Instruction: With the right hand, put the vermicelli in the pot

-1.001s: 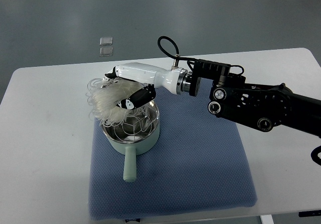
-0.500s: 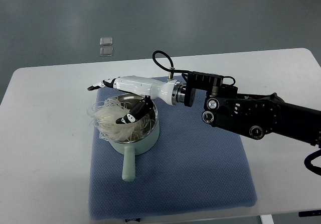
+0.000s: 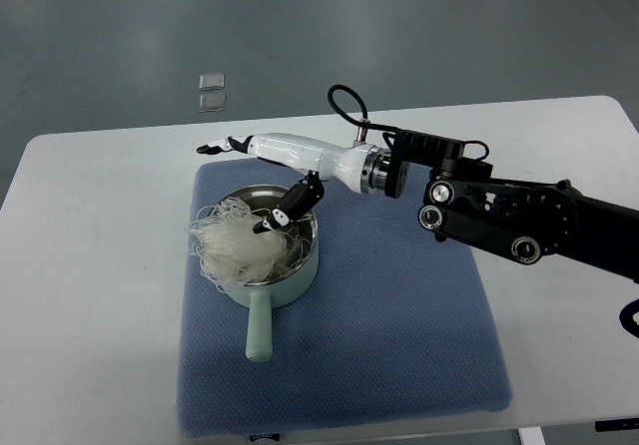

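White table (image 3: 90,265) is carrying one blue mat (image 3: 399,345) and one pot (image 3: 262,265) of vermicelli (image 3: 240,248) — right hand (image 3: 270,166) hovering spread, gripping nothing, no writing legible.

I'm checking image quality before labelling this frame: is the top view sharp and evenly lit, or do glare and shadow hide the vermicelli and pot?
Top view: lighting is soft and even, shadows faint. The vermicelli reads pale but its strands stay distinct; the pot shows mild reflection on its metal inside, nothing blown out. The right hand looks sharp, without motion blur.
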You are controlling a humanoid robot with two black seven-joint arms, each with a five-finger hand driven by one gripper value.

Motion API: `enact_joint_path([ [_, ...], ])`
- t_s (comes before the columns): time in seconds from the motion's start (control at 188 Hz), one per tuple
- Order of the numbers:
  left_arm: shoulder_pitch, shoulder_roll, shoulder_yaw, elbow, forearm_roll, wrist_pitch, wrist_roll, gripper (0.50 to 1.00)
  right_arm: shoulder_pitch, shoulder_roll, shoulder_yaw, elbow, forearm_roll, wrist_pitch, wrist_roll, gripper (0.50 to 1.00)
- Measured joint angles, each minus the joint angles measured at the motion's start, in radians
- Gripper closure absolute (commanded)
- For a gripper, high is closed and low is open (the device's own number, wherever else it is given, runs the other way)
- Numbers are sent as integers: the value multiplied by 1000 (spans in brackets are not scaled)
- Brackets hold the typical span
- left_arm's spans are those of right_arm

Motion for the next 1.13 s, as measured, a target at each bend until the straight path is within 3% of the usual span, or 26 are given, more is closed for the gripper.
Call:
enact_joint_path([
  [0.224, 0, 0, 0, 0, 0, 0, 0, 500, -48, -63, 5, -47, 450, 22, -8, 579],
  [0.437, 0, 0, 0, 0, 0, 0, 0, 500, -80, -70, 6, -242, 928, 145, -10, 579],
  [0.617, 0, 0, 0, 0, 0, 0, 0, 500, -88, -65, 3, -346, 1224, 173, -33, 574],
  [0.878, 0, 0, 0, 0, 0, 0, 0, 500, -122, -43, 8, -414, 1293, 183, -37, 574],
  [1.129, 0, 0, 0, 0, 0, 0, 0, 500, -121, -49, 9, -418, 1288, 261, -37, 574],
])
